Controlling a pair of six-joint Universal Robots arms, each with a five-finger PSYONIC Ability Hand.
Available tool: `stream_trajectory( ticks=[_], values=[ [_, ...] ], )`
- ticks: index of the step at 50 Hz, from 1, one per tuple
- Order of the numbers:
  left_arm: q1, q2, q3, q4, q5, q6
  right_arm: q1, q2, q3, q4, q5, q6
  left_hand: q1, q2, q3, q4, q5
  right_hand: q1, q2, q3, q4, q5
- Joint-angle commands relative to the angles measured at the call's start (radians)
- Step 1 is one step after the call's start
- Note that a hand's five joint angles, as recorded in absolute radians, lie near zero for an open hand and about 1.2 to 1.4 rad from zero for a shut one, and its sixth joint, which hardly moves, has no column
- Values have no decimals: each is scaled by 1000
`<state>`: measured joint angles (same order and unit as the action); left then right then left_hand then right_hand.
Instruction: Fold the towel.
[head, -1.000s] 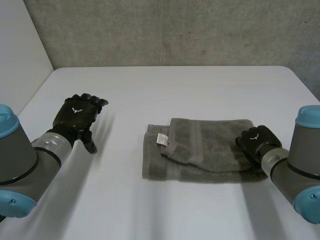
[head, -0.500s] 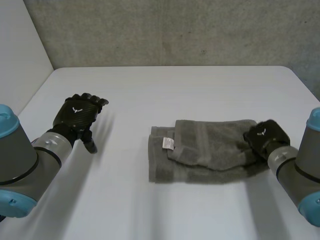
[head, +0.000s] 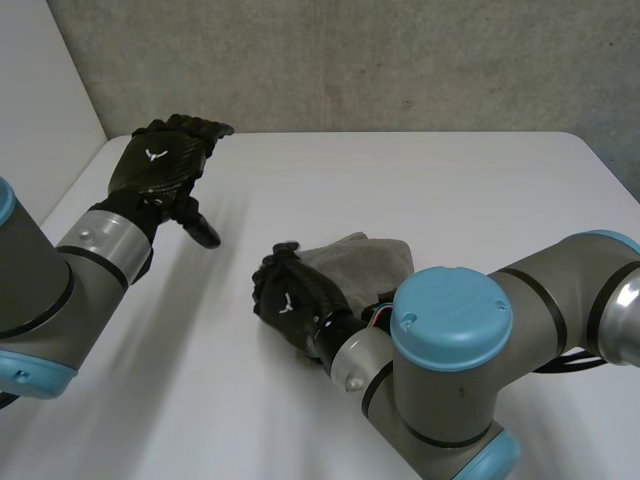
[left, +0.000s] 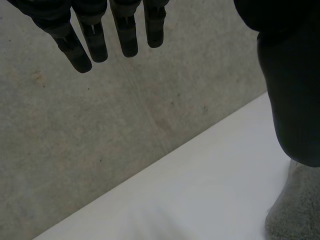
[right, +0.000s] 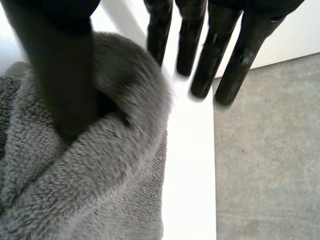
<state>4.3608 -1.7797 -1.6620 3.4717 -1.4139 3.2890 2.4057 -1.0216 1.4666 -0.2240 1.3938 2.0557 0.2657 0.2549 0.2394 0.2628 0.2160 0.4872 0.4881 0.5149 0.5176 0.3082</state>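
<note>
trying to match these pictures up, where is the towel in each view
Head view: towel bunched mid-table, just beyond the right hand.
Left wrist view: grey patch beside the left hand.
Right wrist view: heaped against the right hand's thumb.
Shared landmark: the white table.

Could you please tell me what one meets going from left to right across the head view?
left hand → right hand → grey towel → light-blue cap of the right arm
</note>
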Motion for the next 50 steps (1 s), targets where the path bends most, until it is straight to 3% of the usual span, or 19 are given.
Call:
stream_trajectory(
  ticks=[1,7,14,16,21,28,38,45,50],
  values=[
    [-27,-20,28,0,-2,-6,-48,-90,27,-8,160,182,-90,-80,-64,-87,-215,-313,-314,-340,-343,-308],
    [-70,-89,80,-20,-11,-44,-151,-204,93,6,176,426,-85,-74,-58,-82,-209,-313,-314,-340,-343,-308],
    [-122,-185,153,-79,-68,-109,-250,-259,118,73,119,569,-82,-71,-55,-79,-206,-313,-314,-340,-343,-308],
    [-171,-248,197,-127,-95,-118,-278,-259,115,98,100,589,-82,-71,-55,-79,-206,-313,-314,-340,-343,-308],
    [-240,-335,246,-181,-126,-117,-327,-242,96,164,48,627,-79,-68,-52,-76,-203,-313,-314,-340,-343,-308],
    [-314,-432,280,-189,-165,-109,-353,-65,8,245,27,757,-82,-71,-55,-79,-206,-313,-314,-340,-343,-308],
    [-331,-501,269,-197,-195,-80,-362,92,-55,316,17,790,-79,-68,-52,-76,-203,-313,-314,-340,-343,-308],
    [-328,-483,254,-192,-197,-23,-375,80,-57,316,14,790,-79,-68,-52,-76,-203,-313,-314,-340,-343,-308],
    [-326,-407,265,-194,-197,-26,-375,-17,-57,316,17,790,-82,-71,-55,-79,-206,-313,-314,-340,-343,-308]
  ],
)
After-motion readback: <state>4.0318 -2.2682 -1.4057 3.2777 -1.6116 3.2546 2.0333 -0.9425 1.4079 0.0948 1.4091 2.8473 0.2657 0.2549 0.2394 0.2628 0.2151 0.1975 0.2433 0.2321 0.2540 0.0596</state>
